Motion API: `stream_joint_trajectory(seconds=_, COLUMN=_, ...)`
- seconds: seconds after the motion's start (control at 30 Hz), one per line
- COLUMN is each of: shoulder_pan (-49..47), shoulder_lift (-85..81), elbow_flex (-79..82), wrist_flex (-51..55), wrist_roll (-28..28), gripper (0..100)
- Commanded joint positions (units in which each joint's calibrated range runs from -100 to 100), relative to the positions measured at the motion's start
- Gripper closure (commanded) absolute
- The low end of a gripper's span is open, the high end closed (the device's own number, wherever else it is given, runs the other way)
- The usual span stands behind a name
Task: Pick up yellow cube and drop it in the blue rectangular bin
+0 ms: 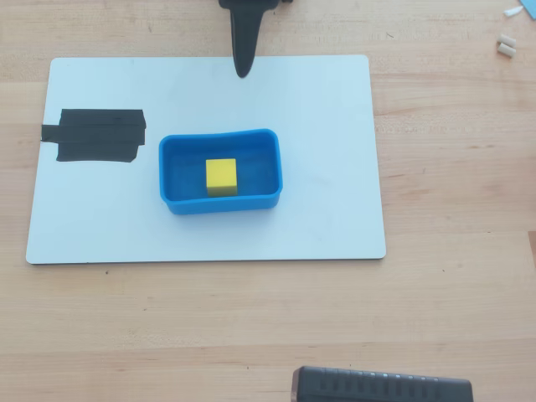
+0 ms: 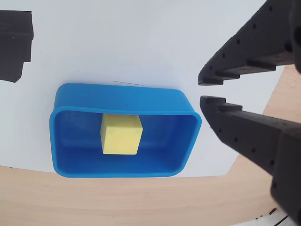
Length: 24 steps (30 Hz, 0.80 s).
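Note:
The yellow cube (image 1: 221, 177) lies inside the blue rectangular bin (image 1: 277, 172), near the bin's middle, flat on its floor. In the wrist view the cube (image 2: 121, 134) sits in the bin (image 2: 117, 94) in the lower left part of the picture. My gripper (image 1: 243, 69) hangs at the far edge of the white board, well above the bin in the overhead view, and holds nothing. In the wrist view the gripper (image 2: 201, 90) enters from the right, its jaws nearly together with only a thin slit between the tips, off the bin's right end.
The bin stands on a white board (image 1: 327, 126) on a wooden table. A patch of black tape (image 1: 96, 136) is on the board's left side. A black device (image 1: 381, 387) lies at the near table edge. Small white bits (image 1: 505, 46) lie at the top right.

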Motion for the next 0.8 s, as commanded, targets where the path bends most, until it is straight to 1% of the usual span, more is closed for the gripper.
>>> stream_joint_trajectory(seconds=0.0, shoulder_pan=0.63, shoulder_lift=-7.65, elbow_flex=5.52, wrist_flex=-0.29, wrist_roll=-0.05, gripper=100)
stream_joint_trajectory(seconds=0.2, shoulder_pan=1.31, shoulder_lift=-18.15, elbow_flex=15.98, wrist_flex=-1.03, wrist_roll=0.05, gripper=100)
stream_joint_trajectory(seconds=0.3, shoulder_pan=-0.83, shoulder_lift=-25.12, elbow_flex=22.7, wrist_flex=-0.45, wrist_roll=0.1, gripper=100)
stream_joint_trajectory(seconds=0.37, shoulder_pan=-1.43, shoulder_lift=-25.49, elbow_flex=25.98, wrist_flex=-1.28, wrist_roll=0.1, gripper=100)
stream_joint_trajectory(seconds=0.77, shoulder_pan=-1.26, shoulder_lift=-25.49, elbow_flex=26.89, wrist_flex=-1.61, wrist_roll=0.1, gripper=100)
